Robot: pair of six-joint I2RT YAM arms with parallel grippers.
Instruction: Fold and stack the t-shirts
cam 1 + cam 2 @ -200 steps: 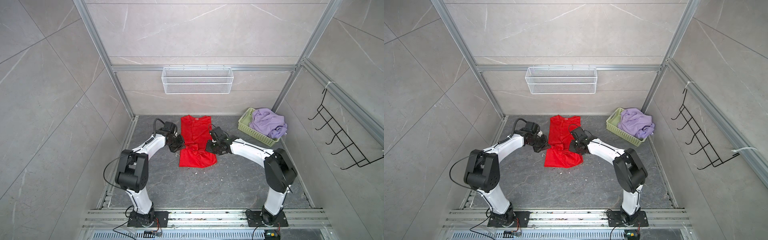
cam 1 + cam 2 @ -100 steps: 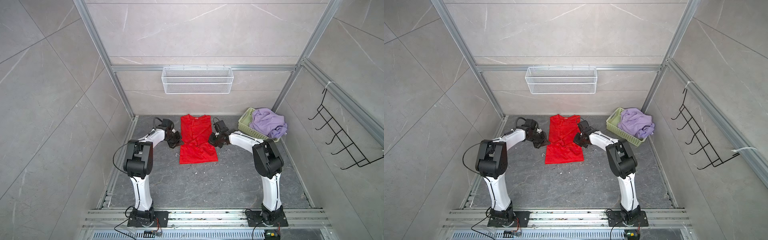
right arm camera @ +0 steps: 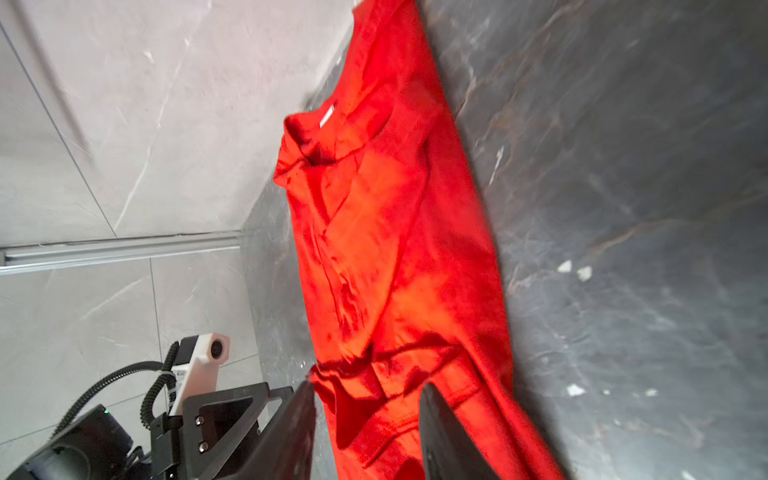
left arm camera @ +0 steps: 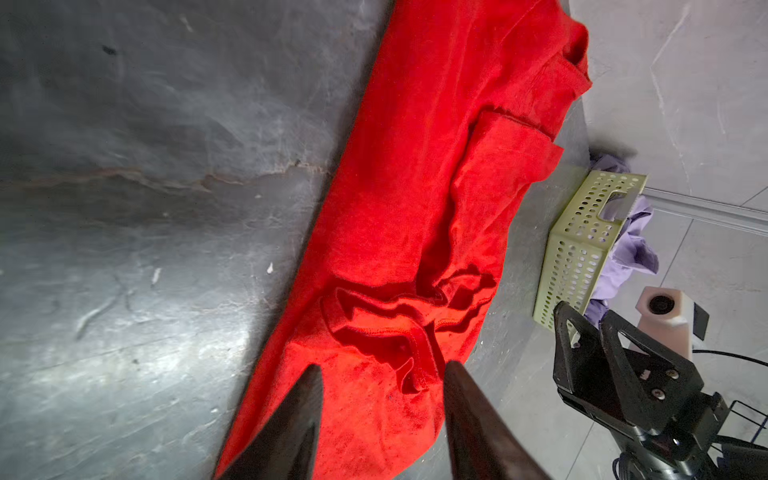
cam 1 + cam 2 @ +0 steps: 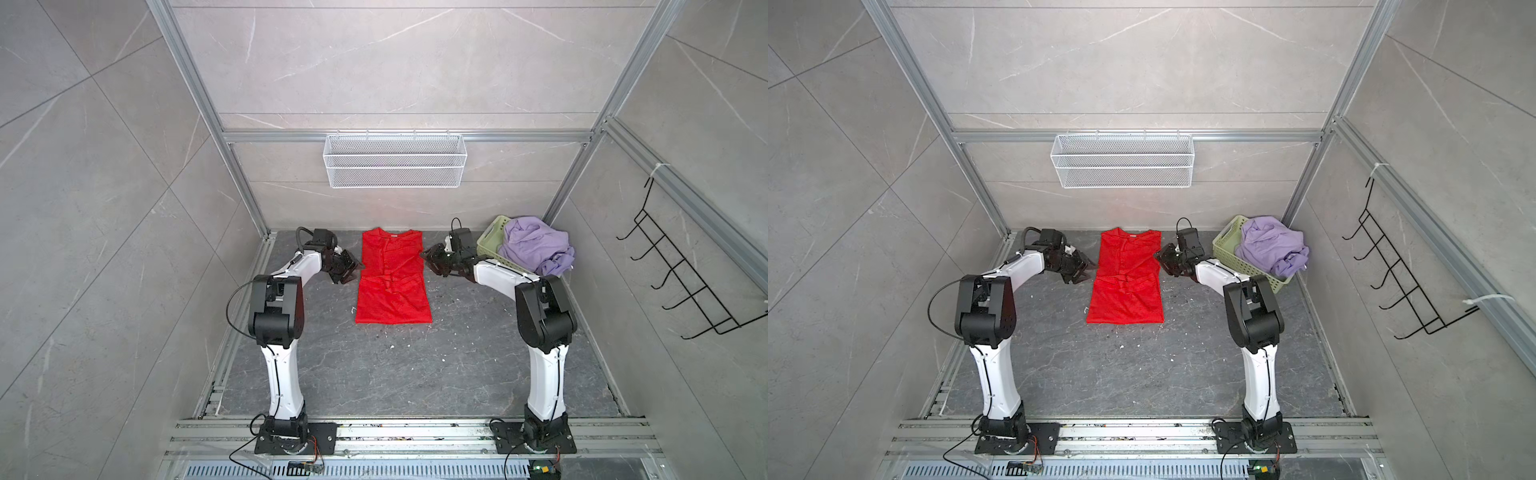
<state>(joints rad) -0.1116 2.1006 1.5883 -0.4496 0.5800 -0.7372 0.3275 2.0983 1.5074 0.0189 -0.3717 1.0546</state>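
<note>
Left gripper [image 5: 351, 266]: fingers spread, nothing pinched, tips right at the red tee [image 5: 392, 286], on its left edge around mid-length. Can't tell if they touch the cloth. Right gripper [image 5: 429, 255] is the same, spread and empty, at the opposite edge. You've got both arms reaching far forward and low, elbows up, grippers pointing inward at each other across the cloth. Red tee lies flat on the dark floor [image 5: 374, 374], centre-back. Its long axis runs from the robot bases to the back wall: collar with white label [image 5: 394, 235] at the wall end, hem toward the bases, sleeves tucked in. Lilac tee [image 5: 536, 249] sits bunched in the green basket [image 5: 490, 245], back right corner.
</note>
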